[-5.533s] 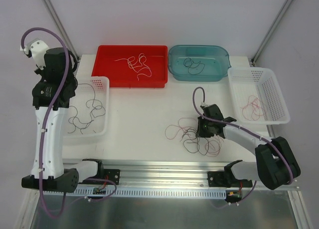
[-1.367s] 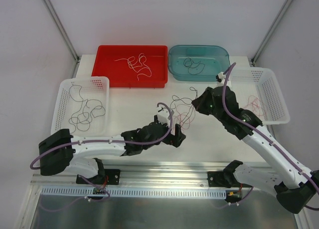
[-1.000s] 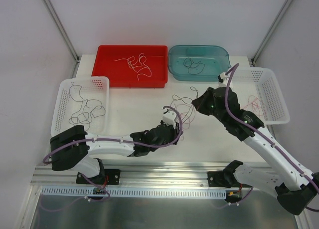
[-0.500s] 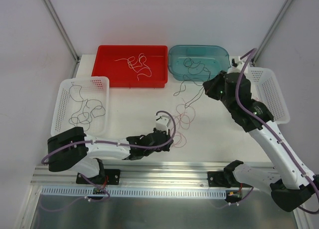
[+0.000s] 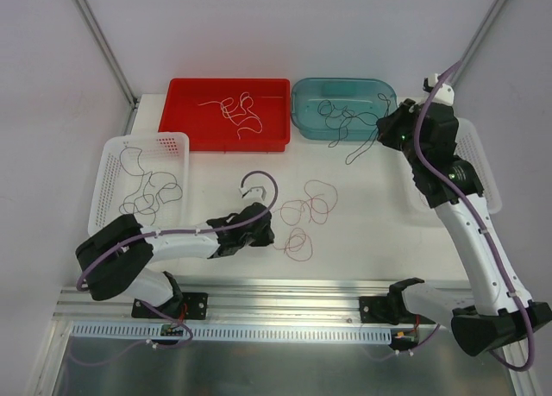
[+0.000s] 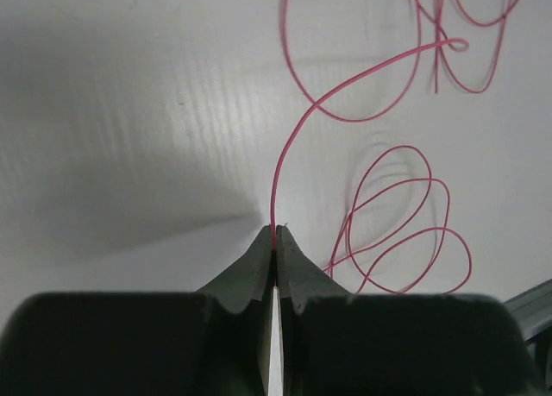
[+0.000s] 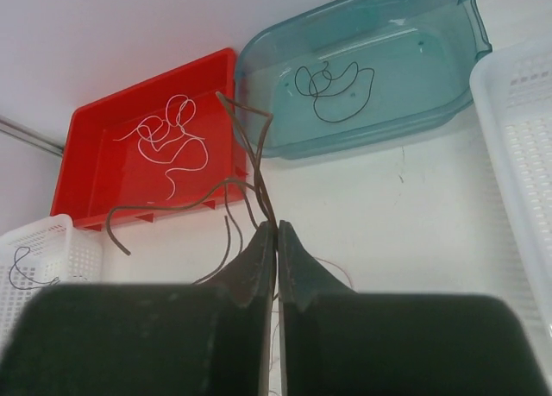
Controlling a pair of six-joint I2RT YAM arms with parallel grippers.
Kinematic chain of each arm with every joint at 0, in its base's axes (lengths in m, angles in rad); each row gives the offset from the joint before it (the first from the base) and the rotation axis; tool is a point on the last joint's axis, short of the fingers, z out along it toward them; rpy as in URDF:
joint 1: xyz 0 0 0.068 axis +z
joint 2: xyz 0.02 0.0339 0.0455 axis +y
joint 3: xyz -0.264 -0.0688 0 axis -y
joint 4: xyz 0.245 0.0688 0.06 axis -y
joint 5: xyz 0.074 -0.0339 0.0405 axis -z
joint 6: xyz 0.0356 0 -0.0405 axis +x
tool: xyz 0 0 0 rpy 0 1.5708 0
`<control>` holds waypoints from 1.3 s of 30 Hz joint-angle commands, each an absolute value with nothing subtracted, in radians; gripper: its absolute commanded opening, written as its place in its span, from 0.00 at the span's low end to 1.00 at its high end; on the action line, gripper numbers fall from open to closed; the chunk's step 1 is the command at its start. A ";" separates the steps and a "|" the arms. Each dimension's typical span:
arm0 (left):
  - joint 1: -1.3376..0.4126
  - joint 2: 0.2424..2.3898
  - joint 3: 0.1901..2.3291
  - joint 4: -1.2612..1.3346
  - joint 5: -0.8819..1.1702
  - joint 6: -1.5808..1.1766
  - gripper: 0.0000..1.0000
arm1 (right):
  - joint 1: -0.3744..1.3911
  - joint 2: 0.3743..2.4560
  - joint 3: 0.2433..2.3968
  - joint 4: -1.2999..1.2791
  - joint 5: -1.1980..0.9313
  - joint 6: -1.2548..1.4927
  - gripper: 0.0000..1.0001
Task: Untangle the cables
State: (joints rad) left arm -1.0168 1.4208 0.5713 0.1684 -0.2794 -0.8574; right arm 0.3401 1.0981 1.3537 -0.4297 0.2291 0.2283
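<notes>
Two pinches I saw: the left gripper (image 6: 274,238) pinched a red-pink cable (image 6: 277,185) on the desk (image 6: 129,85); the right gripper (image 7: 276,234) pinched dark cables (image 7: 263,198), probably several, near the teal bin (image 5: 306,128).

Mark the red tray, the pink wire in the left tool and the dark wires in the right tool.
red tray (image 5: 216,144): top external view, front wall.
pink wire (image 6: 316,111): left wrist view, curve above the pinch.
dark wires (image 7: 259,189): right wrist view, bundle above the pinch.

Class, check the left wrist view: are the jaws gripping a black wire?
No, the jaws are shut on the end of a red-pink wire.
</notes>
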 commanded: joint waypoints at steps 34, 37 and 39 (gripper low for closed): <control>-0.876 1.344 0.689 -0.071 -0.017 -0.741 0.20 | 0.078 1.970 1.864 -0.063 0.054 0.094 0.70; -0.876 1.339 0.702 -0.071 -0.006 -0.735 0.23 | 0.078 1.820 1.738 -0.121 0.046 0.081 0.75; -0.876 1.335 0.707 -0.071 -0.003 -0.729 0.24 | 0.080 1.688 1.633 -0.176 0.014 0.081 0.77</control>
State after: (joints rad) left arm -0.8879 1.3567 0.6643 -0.0620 -0.0242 -0.7616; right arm 0.0734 1.9419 1.7199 -0.1238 0.0593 0.0925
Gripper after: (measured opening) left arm 0.231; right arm 0.762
